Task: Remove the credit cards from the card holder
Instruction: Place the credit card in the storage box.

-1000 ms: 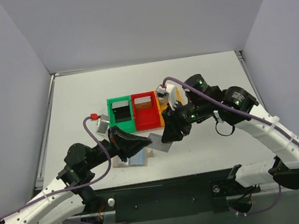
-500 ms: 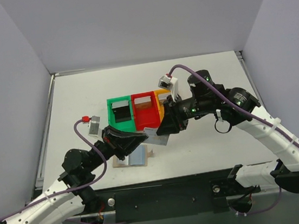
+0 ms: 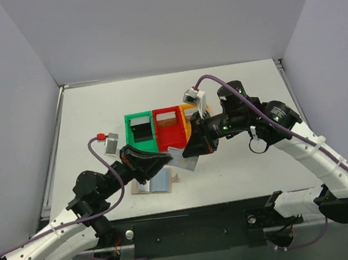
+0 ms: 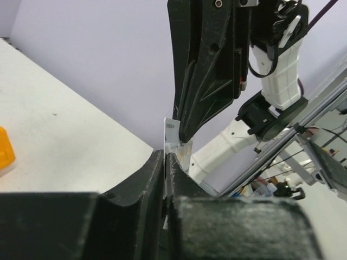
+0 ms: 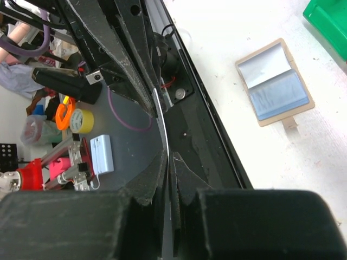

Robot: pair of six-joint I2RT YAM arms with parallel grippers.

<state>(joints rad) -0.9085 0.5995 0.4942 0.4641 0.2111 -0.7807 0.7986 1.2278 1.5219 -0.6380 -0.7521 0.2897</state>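
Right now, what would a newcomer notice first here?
The left end effector and right end effector both pinch one card at the centre of the scene. Below, the tan card holder lies open, and coloured bins stand behind it.

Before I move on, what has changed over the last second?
The right gripper closed on the card; the left gripper, already shut on it, carried it slightly towards the bins; the right wrist rolled. Nothing was let go. The open card holder stayed put.
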